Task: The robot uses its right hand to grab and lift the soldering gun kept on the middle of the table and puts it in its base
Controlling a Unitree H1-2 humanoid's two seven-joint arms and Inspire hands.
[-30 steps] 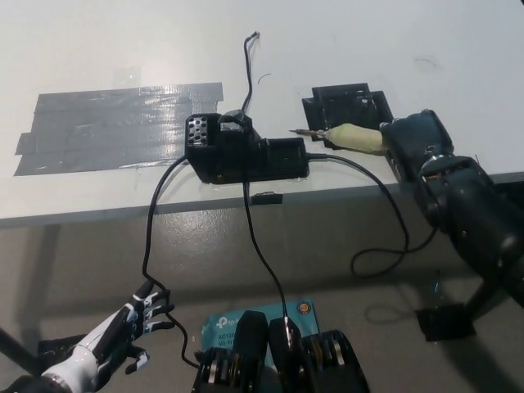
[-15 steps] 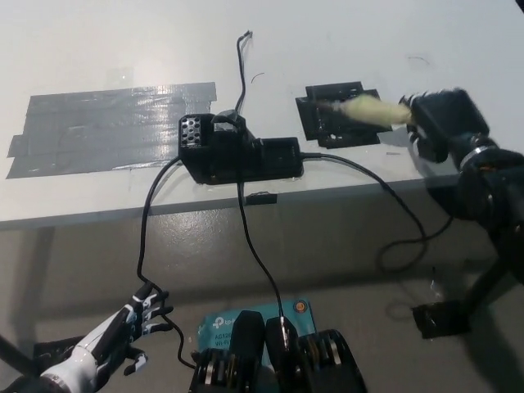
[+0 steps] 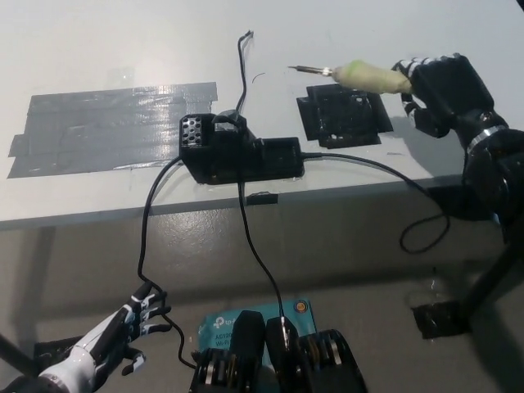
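Right robot hand (image 3: 438, 86) grips the soldering gun (image 3: 360, 75) by its pale handle, tip pointing away to its left, above the black base (image 3: 342, 116) on the bench (image 3: 344, 33). Left robot hand (image 3: 123, 332) hangs low, fingers spread.

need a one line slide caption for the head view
Right robot hand holds the soldering gun above the black base on the table; left robot hand rests low.

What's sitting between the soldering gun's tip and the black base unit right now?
In the head view, only bare white table and a thin black wire lie between the soldering gun, held in the right hand, and the base unit.
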